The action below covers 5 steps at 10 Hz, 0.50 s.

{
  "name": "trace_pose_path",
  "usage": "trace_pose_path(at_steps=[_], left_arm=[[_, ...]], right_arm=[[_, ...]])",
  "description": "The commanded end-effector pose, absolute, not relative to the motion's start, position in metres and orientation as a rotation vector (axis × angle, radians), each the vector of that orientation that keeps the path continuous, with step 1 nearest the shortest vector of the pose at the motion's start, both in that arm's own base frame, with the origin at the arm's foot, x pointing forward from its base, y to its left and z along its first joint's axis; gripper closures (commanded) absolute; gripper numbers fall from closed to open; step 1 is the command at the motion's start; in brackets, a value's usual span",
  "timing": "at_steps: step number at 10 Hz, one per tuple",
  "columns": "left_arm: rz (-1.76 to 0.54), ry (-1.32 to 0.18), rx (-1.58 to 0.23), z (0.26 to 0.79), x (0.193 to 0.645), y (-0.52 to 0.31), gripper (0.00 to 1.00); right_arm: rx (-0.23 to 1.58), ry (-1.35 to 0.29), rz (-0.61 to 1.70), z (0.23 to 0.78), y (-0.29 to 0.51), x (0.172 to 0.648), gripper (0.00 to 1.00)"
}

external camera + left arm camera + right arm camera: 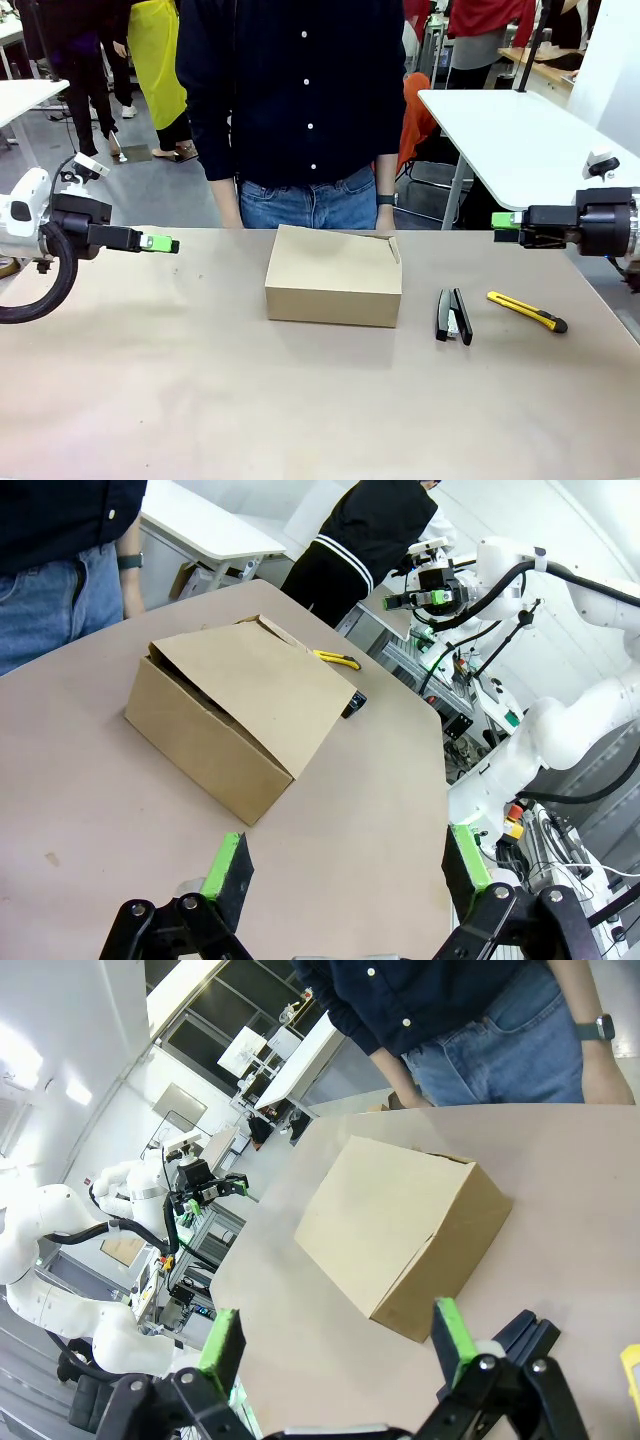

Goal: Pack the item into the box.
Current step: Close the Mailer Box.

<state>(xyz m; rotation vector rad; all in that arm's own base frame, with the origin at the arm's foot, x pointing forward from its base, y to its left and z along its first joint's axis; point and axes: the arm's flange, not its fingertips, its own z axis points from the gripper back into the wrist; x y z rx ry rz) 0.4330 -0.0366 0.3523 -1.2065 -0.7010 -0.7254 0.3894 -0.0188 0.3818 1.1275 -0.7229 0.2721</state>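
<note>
The box [333, 275] is a small brown cardboard carton in the middle of the table, its flap lid lying down over it. In the left wrist view the box [240, 695] shows a narrow dark gap under the lid at one corner. The right wrist view has the box [400, 1220] just beyond the fingers. The item is on the table right of the box. My left gripper [160, 243] hovers at the table's far left edge, open and empty, its green pads [228, 875] wide apart. My right gripper [505, 222] hovers at the far right, also open and empty, with its pads [452, 1335] spread.
A black stapler [453, 316] lies right of the box, and a yellow utility knife [527, 311] lies farther right. A person in a dark shirt [300, 90] stands at the far edge behind the box. White tables stand beyond the table's corners.
</note>
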Motion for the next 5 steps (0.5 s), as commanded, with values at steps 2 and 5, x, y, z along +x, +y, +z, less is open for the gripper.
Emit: trace_pose_path(at_steps=[2,5], left_arm=[[-0.738,-0.714,-1.201,0.3534,0.4326,-0.0351,0.00],[-0.738,-0.714,-1.201,0.3534,0.4326,-0.0351,0.00]], right_arm=[[1.110,-0.741,0.286,0.3821,-0.0203,0.3893,0.00],[1.110,-0.741,0.286,0.3821,-0.0203,0.3893,0.00]])
